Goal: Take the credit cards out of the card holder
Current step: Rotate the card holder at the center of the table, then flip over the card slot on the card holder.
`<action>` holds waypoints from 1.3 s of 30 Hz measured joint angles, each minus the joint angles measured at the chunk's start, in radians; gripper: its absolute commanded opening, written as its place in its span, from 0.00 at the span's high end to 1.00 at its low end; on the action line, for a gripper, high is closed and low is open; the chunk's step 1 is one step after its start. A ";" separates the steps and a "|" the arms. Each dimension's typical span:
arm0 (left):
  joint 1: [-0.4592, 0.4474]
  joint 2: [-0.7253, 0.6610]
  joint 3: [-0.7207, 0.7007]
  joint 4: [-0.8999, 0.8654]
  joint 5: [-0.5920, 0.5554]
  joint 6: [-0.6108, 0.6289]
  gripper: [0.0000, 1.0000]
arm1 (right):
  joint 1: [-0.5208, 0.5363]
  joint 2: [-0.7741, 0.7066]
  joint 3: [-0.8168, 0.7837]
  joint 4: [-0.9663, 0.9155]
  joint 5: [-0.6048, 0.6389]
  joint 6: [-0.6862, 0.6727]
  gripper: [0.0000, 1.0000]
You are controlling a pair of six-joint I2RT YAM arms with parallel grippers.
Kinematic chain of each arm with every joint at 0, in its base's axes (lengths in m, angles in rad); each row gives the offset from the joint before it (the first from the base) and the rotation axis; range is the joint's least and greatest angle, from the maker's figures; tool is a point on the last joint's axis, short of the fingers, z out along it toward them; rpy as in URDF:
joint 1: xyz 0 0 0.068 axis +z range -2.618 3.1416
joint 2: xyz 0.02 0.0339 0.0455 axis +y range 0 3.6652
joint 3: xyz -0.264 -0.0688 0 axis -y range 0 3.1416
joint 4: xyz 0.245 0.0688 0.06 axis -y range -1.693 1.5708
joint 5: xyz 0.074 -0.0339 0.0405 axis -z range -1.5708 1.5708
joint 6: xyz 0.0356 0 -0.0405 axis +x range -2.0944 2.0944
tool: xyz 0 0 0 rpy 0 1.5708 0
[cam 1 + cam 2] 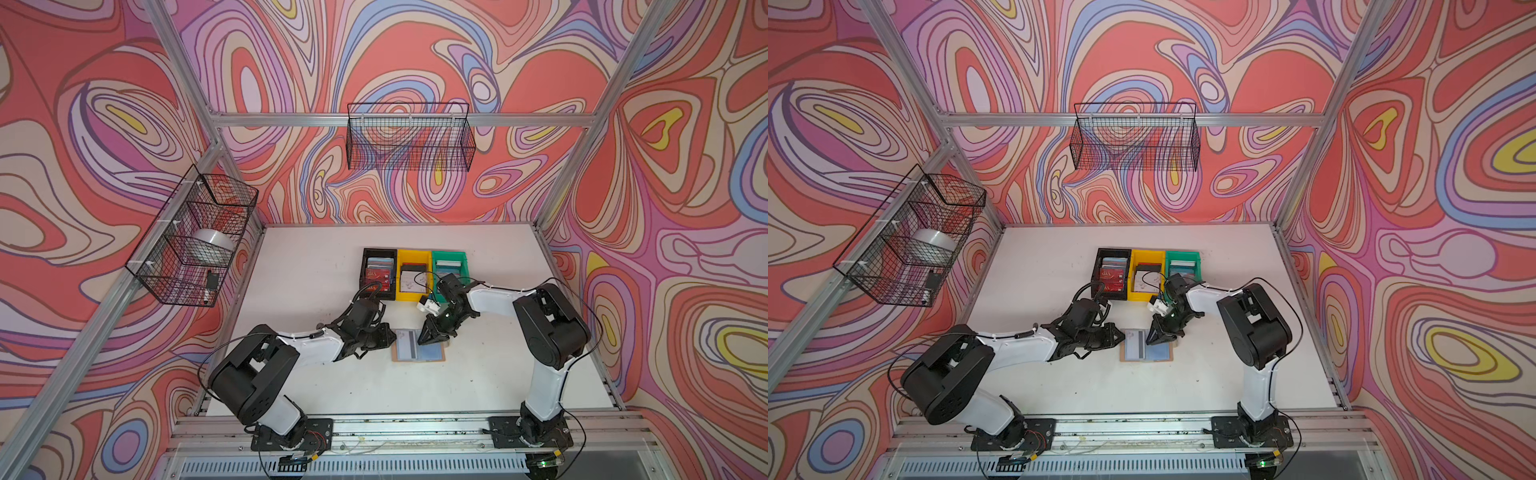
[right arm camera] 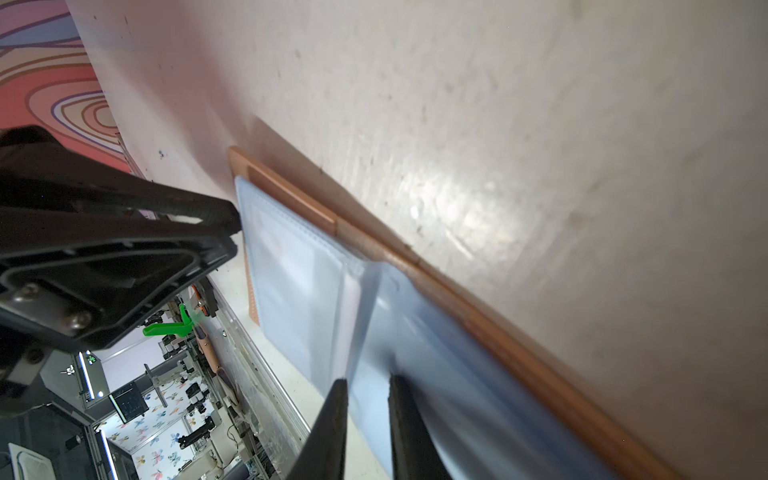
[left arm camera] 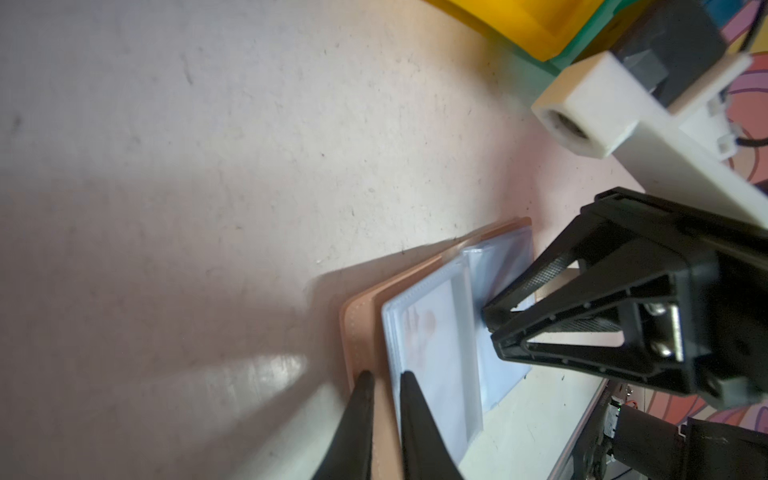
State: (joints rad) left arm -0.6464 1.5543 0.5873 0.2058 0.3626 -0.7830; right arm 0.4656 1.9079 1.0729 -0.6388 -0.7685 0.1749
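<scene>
The tan card holder (image 1: 435, 352) (image 1: 1163, 353) lies open on the white table, clear bluish sleeve pages up. A white credit card (image 1: 405, 345) (image 1: 1133, 348) with a dark stripe sits in its left page. My left gripper (image 1: 394, 337) (image 3: 386, 376) reaches in from the left, shut on the holder's tan cover (image 3: 361, 316) at its left edge. My right gripper (image 1: 420, 341) (image 2: 365, 379) points down at the spine, beside the card's (image 2: 291, 270) striped edge. Its jaws stand a narrow gap apart over a sleeve page. Blur hides any contact.
Behind the holder stand three bins in a row with cards inside: black (image 1: 365, 274), yellow (image 1: 400, 282) and green (image 1: 446, 253). The right arm's wrist hangs over the green bin's front. Wire baskets hang on the left wall (image 1: 195, 237) and the back wall (image 1: 409, 137).
</scene>
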 measured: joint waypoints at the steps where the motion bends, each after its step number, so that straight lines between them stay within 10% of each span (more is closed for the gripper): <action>1: 0.000 0.006 0.000 0.000 0.000 0.000 0.83 | 0.000 0.001 0.000 0.000 -0.001 0.000 0.78; 39: -0.030 0.074 0.087 0.037 0.045 -0.014 0.83 | -0.029 -0.021 -0.019 -0.010 0.020 0.003 0.79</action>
State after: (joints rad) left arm -0.6765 1.6287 0.6746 0.2428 0.4072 -0.7971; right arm 0.4370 1.8874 1.0534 -0.6491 -0.7483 0.1783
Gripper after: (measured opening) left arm 0.169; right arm 0.212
